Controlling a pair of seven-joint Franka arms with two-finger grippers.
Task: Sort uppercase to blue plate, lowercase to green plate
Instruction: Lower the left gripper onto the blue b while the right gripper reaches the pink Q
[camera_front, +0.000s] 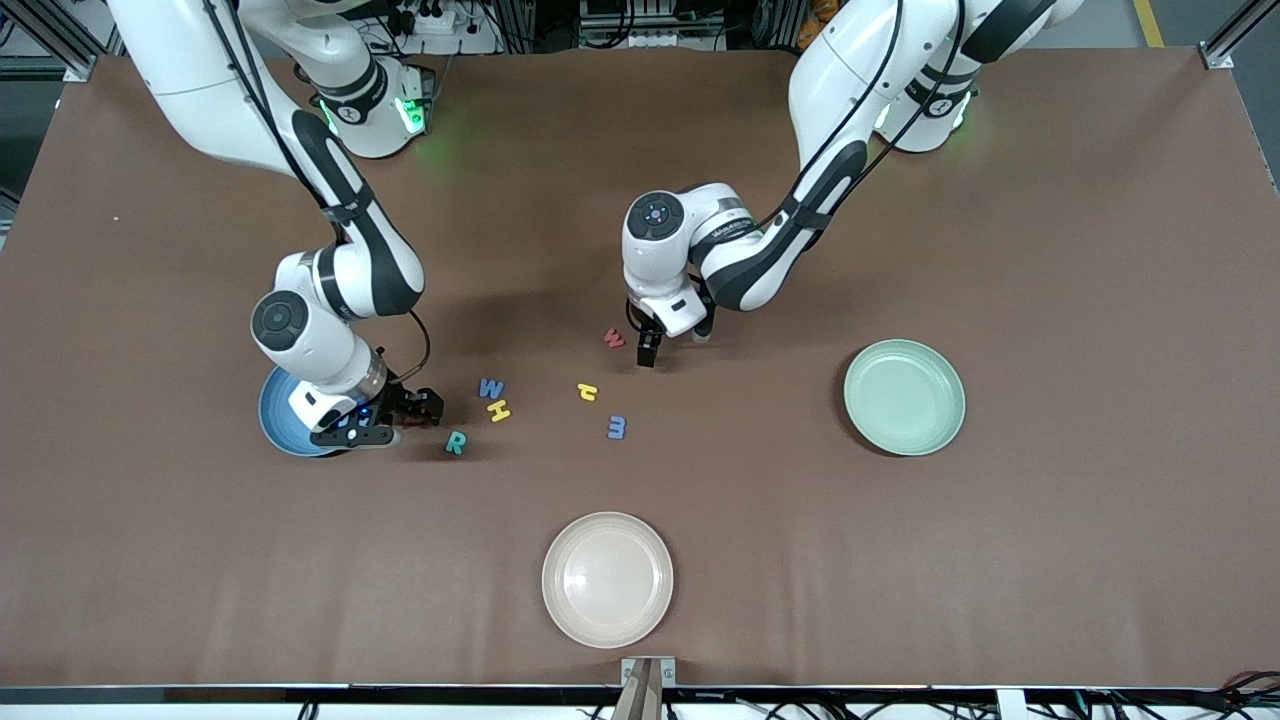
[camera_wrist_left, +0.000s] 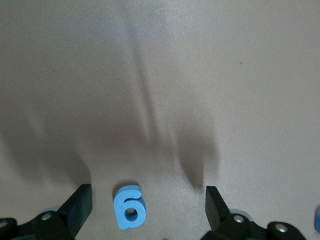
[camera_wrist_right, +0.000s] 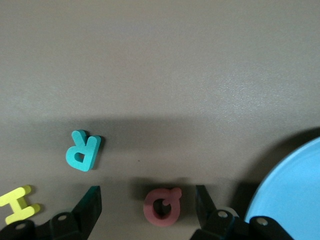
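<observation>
Three plates bare, all letters unsorted. Right gripper (camera_wrist_right: 146, 210) straddles red Q (camera_wrist_right: 161, 206), jaws apart; left gripper (camera_wrist_left: 148, 210) open around blue g (camera_wrist_left: 129, 206).

Left pincer (camera_wrist_left: 145, 212) stands wide open over the brown desk (camera_wrist_left: 160, 75). A blue g (camera_wrist_left: 129, 207) lies flat on the desk between the two black fingers (camera_wrist_left: 80, 205), touching neither. Finger shadows fall across the desk surface. A blue sliver shows at the frame edge, unidentifiable.
</observation>
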